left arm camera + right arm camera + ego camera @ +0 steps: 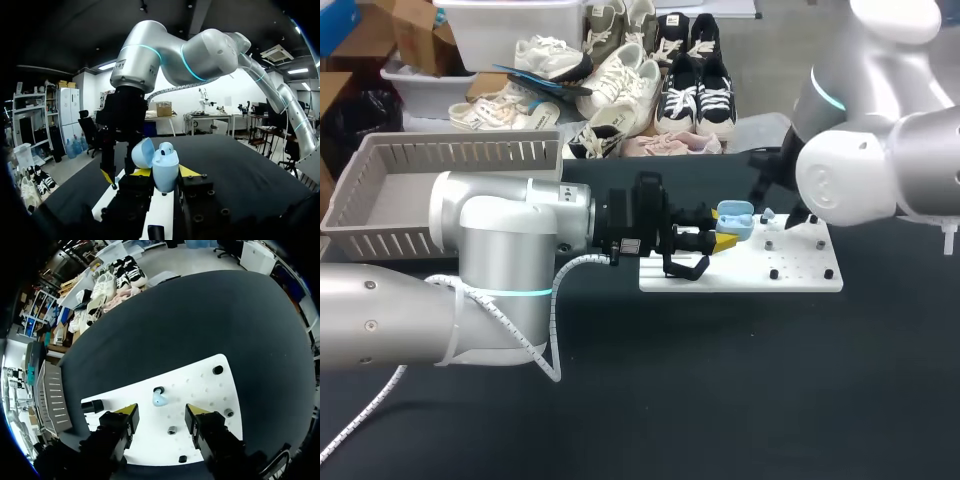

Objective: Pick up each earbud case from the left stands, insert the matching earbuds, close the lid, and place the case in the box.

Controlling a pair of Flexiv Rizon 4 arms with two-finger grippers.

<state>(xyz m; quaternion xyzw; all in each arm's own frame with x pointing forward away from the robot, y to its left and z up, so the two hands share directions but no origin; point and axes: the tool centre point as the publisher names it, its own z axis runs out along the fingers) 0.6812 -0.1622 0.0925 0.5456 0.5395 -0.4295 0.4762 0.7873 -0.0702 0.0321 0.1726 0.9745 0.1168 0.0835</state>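
My left gripper is shut on a light blue earbud case, held over the middle of the white stand board. In the left wrist view the case stands upright between the yellow tips of my left gripper. Its lid is swung open and one earbud sits in it. My right gripper hangs open above the board. A light blue earbud rests on a black peg just ahead of its fingers. My right arm's own body hides part of that gripper in the head view.
The grey slatted box stands at the table's back left and also shows in the right wrist view as a grey box. A black stand sits at the board's end. Small black pegs dot the board. Dark tabletop lies in front.
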